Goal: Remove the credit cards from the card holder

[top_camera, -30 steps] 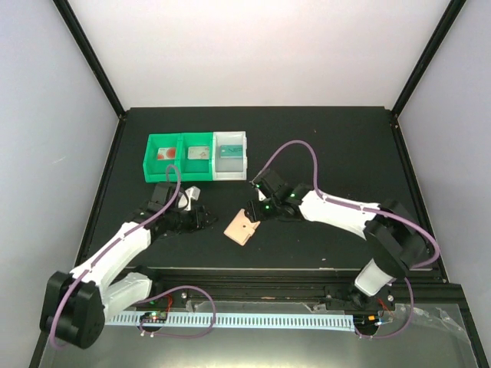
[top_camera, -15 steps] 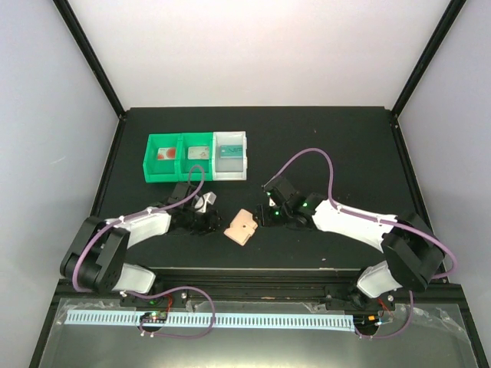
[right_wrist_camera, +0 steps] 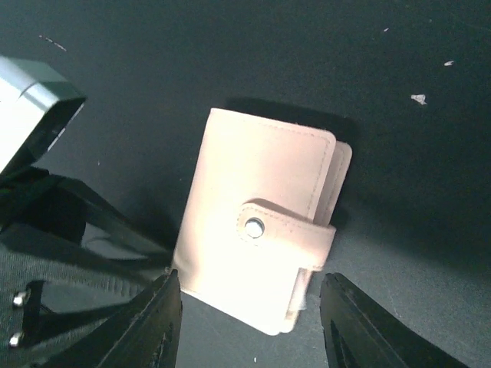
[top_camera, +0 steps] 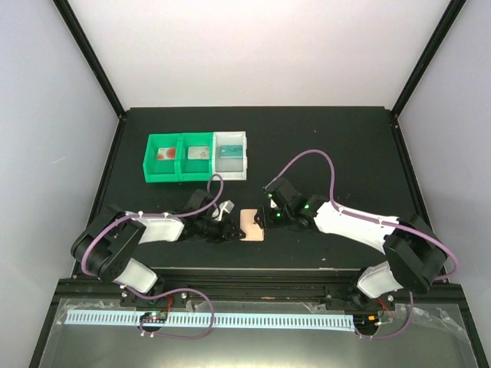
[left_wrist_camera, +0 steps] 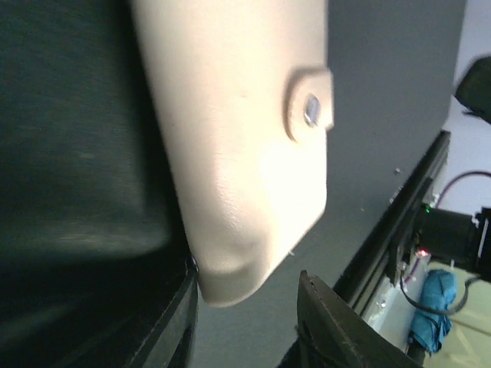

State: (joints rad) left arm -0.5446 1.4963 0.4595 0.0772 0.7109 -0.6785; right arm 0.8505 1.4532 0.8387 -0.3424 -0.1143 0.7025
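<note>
Two end effectors are set on either side of the card holder [top_camera: 252, 225]. It lies flat and closed on the surface, close to the near edge and about midway between the left and right edges. Its long axis is judged to run roughly from the near edge toward the far edge, and its tab [right_wrist_camera: 280, 226] is fastened by the snap across one long side.

The left end effector [left_wrist_camera: 249, 314] is placed just to the holder's left and the right end effector [right_wrist_camera: 252, 326] just to its right, so neither arm is clearly nearer. In the left wrist view the fingers are seen apart, with a rounded corner of the holder reaching in between them. That corner appears to lie against one finger while a gap is left to the other, so nothing is judged to be gripped. In the right wrist view the fingers are spread about as wide as the holder's short end, which lies between their tips without being pinched.

No card is seen on the holder itself. Three small flat pieces, reddish, grey and teal, are taken to be the credit cards [top_camera: 198, 153]. They lie one to a compartment in the bins [top_camera: 179, 176] toward the far left corner, well apart from the holder.

For any opening move, the snap would have to be freed first, with one side held down while the tab is lifted from the other.
</note>
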